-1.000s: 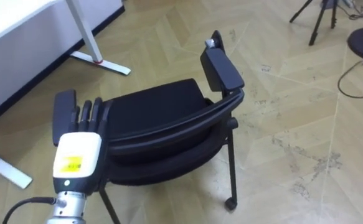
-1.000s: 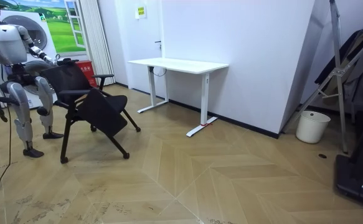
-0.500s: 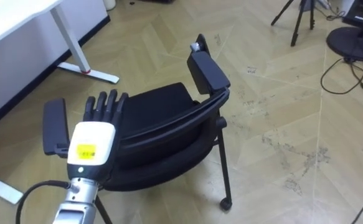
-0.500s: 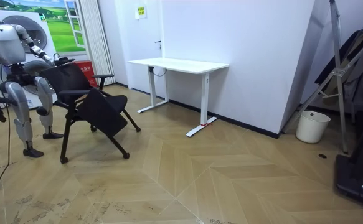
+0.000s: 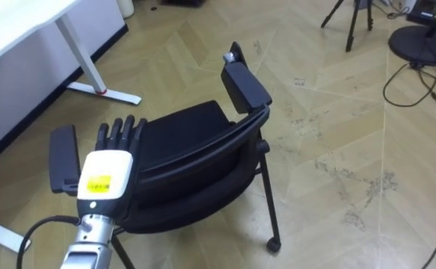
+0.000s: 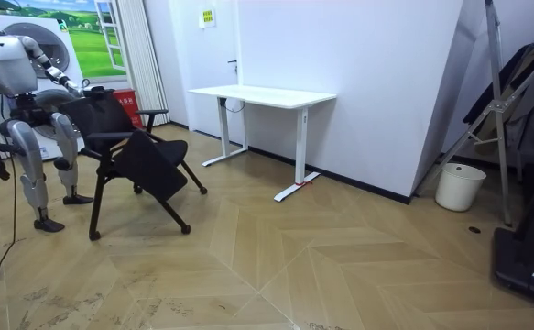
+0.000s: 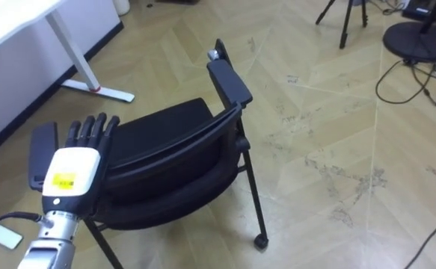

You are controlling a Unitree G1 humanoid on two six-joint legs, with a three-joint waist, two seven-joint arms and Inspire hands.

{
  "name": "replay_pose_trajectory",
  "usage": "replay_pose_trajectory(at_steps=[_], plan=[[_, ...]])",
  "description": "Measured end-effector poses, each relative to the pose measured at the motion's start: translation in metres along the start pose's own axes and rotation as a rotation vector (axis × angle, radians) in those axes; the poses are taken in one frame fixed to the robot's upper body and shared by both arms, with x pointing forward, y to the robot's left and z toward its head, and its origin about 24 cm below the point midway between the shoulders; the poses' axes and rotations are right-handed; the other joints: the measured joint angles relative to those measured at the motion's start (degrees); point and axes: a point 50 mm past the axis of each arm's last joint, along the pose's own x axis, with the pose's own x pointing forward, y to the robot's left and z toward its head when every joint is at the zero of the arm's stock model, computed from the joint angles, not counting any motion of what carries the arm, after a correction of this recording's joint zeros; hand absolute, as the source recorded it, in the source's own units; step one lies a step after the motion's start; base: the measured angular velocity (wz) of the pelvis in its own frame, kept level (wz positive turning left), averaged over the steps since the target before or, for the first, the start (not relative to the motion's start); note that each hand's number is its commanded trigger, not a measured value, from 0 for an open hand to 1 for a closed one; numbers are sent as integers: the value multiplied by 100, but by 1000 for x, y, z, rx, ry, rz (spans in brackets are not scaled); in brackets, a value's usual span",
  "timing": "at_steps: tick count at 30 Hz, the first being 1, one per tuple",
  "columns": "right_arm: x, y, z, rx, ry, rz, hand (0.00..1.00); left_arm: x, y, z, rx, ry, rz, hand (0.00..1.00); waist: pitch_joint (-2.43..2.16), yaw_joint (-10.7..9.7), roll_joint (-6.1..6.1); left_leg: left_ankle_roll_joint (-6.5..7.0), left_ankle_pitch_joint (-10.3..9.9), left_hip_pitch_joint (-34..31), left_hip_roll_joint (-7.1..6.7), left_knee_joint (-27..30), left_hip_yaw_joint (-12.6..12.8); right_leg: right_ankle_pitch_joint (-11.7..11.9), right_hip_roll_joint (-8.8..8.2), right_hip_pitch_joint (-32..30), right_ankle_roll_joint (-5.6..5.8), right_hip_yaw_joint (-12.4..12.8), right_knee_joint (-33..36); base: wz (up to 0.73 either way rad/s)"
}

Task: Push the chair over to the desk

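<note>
The black chair (image 5: 195, 138) stood just before the robot, near the white table (image 5: 8, 22). The left hand (image 5: 105, 168), fingers straight and slightly spread, seemed to rest against its backrest, beside the armrest (image 5: 63, 155).

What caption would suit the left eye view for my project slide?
Robot's left hand, fingers straight, at the backrest of the black chair, white desk alongside.
</note>
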Motion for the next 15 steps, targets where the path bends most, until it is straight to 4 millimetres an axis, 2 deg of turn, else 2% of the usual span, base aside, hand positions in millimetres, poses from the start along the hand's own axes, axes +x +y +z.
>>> replay_pose_trajectory(at_steps=[1, 7, 15], plan=[[0, -1, -1, -2, 3, -5, 0, 0, -1, -1, 0, 3, -4, 100, -1, -1, -4, 0, 0, 10, 0, 0, 0, 0, 1, 7, 0, 4, 5, 0], [-1, -4, -3, 8, 11, -15, 0, -2, -6, -8, -39, 55, -27, 100, 3, 13, -39, 0, 0, 179, 1, -23, 105, -1, 27, 86, 2, 146, 32, -11], [-1, -4, -5, 9, 28, -2, 0, 2, -11, -13, -40, 70, -72, 100, -12, 20, -79, 1, 0, 308, 1, -21, 117, -2, 41, 119, 6, 200, 51, -2]])
